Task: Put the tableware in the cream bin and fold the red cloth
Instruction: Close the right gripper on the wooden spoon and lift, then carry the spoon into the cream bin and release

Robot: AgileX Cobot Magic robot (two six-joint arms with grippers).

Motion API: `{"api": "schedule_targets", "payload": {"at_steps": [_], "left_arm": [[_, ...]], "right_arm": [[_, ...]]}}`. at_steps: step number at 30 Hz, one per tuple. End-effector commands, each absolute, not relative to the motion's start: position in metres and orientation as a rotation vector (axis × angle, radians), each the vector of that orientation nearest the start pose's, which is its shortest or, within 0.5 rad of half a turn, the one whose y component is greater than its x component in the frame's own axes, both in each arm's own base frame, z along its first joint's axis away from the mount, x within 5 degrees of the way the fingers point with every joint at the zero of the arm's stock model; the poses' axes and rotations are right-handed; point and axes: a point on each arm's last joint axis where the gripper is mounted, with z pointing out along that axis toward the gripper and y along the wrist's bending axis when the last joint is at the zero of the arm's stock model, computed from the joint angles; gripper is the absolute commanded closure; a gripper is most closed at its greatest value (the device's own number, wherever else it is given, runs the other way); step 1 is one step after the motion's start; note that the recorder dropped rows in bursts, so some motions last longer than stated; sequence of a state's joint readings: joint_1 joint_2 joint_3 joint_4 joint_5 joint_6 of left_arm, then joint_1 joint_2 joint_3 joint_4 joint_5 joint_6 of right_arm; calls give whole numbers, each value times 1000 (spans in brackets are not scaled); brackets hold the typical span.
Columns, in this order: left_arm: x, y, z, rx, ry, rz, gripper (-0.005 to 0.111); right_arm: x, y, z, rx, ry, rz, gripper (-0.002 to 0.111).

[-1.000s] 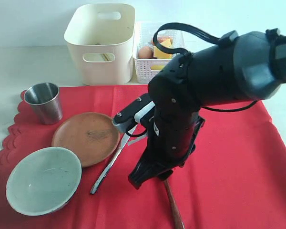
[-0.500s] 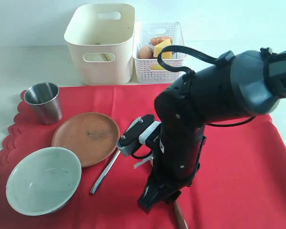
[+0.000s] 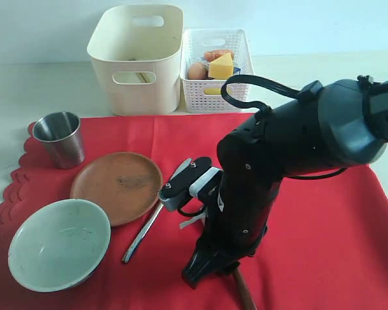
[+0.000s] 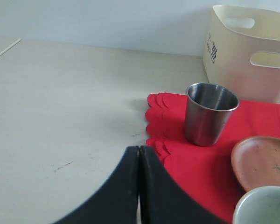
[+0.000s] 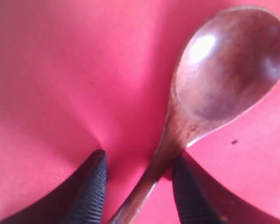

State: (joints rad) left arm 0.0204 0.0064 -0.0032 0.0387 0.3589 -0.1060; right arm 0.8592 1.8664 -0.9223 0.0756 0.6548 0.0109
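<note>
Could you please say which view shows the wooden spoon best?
The right wrist view: the wooden spoon fills it, neck between the right end effector's open jaws. The exterior view shows only a handle stub beneath the arm; the left wrist view shows none.

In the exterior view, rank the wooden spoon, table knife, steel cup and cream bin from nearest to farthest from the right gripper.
From the right gripper:
1. Wooden spoon: handle between its jaws.
2. Table knife: on the red cloth, to its left.
3. Steel cup: cloth's far left corner.
4. Cream bin: beyond the cloth, at the back.
</note>
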Motion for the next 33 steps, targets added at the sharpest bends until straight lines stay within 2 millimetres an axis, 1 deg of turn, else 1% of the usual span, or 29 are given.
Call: {"api": "schedule_targets", "payload": {"at_steps": [1, 5, 8, 13, 15, 17, 21, 25, 28, 31, 33], "left_arm": [[53, 2, 181, -92, 1833, -21, 107], [53, 2, 181, -92, 1833, -21, 107], [53, 2, 181, -92, 1833, -21, 107], [53, 2, 181, -92, 1833, -21, 107], [53, 2, 181, -92, 1833, -21, 107], [53, 2, 181, -92, 1833, -21, 107], [53, 2, 181, -92, 1833, -21, 107], [53, 2, 181, -92, 1833, -21, 107], [53, 2, 181, -92, 1833, -21, 107], [53, 2, 181, -92, 1833, -21, 107], [53, 2, 181, -92, 1833, -21, 107]], "right_arm": [[196, 235, 114, -1197, 2841, 124, 72], [197, 235, 114, -1196, 2834, 125, 93], [197, 236, 114, -1198, 2829, 125, 107], [198, 235, 115, -1224, 2807, 105, 108], [199, 235, 120, -1226, 2787, 109, 108], [199, 235, 130, -1214, 2759, 130, 108], [200, 236, 160, -1166, 2641, 205, 108], [202, 236, 202, -1097, 2434, 303, 108], [203, 237, 229, -1038, 2277, 378, 108], [205, 239, 253, -1007, 2104, 429, 108], [208, 242, 266, -983, 2024, 452, 108]]}}
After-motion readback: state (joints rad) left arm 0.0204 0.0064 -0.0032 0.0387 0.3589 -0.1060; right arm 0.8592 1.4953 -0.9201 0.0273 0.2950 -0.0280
